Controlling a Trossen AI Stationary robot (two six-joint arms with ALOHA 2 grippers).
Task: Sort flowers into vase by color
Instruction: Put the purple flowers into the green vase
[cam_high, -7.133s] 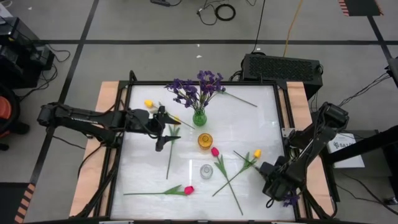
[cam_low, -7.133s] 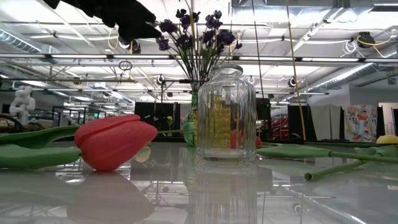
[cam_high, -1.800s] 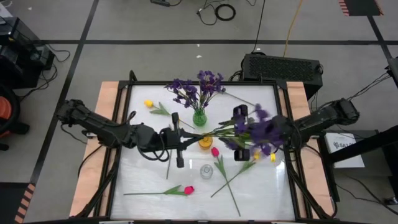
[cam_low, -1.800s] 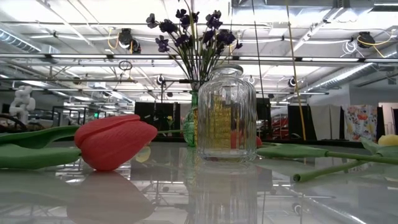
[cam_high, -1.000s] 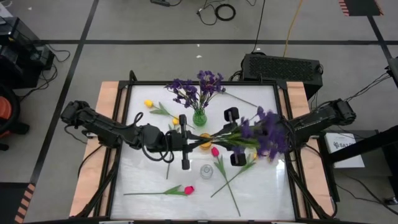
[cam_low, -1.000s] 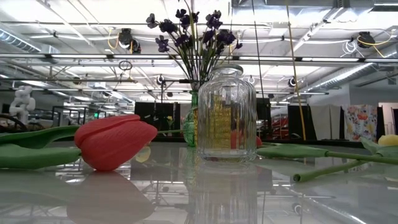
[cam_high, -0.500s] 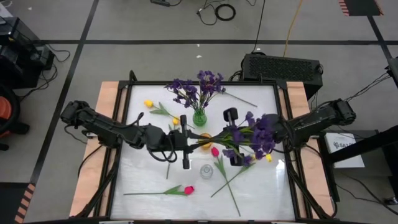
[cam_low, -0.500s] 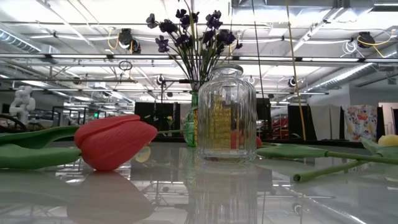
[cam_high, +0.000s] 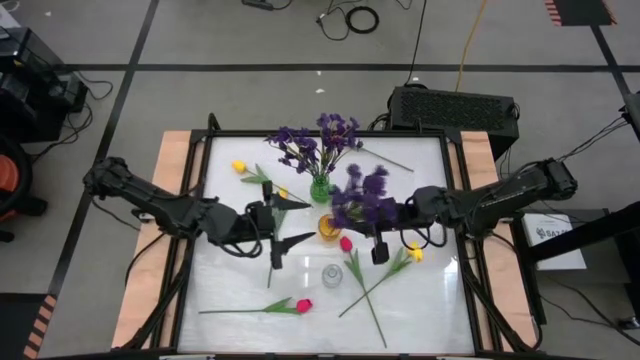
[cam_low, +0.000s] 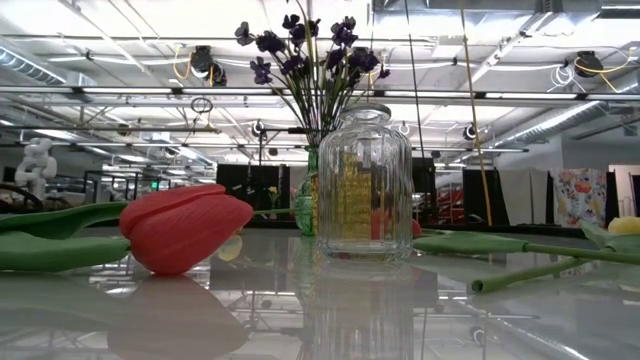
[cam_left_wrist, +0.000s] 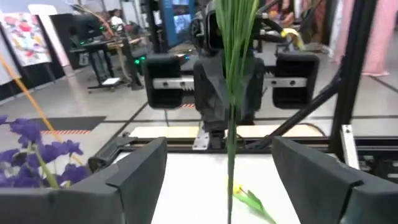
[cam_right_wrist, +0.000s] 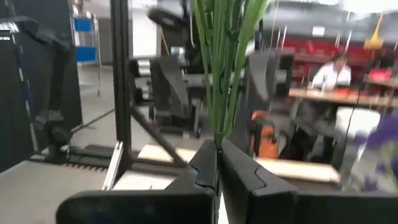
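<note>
A bushy purple sprig (cam_high: 360, 198) hangs in the air over the table's middle, with my right gripper (cam_high: 368, 224) shut on its green stems (cam_right_wrist: 221, 74). My left gripper (cam_high: 283, 226) stands open a little to the left; the stem (cam_left_wrist: 231, 155) stands just beyond its fingertips. A green vase (cam_high: 320, 189) at the back holds purple flowers (cam_low: 310, 50). An amber vase (cam_high: 330, 226) and a clear vase (cam_low: 363, 185) stand in front of it. Pink tulips (cam_high: 346, 243) (cam_low: 185, 228) and yellow tulips (cam_high: 239, 167) (cam_high: 413, 250) lie flat on the table. My right gripper pinches the sprig's bundled green stems (cam_right_wrist: 218, 138) between its two shut fingers (cam_right_wrist: 202, 168). The fingers come level from the table's right and lie across the stems. The sprig is lifted clear and stands roughly upright, its stems fanning out above the fingers.
A green stem (cam_high: 385, 160) lies at the table's far right. Long tulip stems (cam_high: 372, 290) cross the near right part, and another (cam_high: 240, 310) lies along the near edge. A black box (cam_high: 452, 108) sits behind the far edge.
My left gripper has opened, let go of the sprig's stem and drawn back toward the table's left edge. My right gripper has shut on the stems and rolled. The sprig, which lay level between both grippers, now stands more upright, its purple head swung toward the left and far side.
</note>
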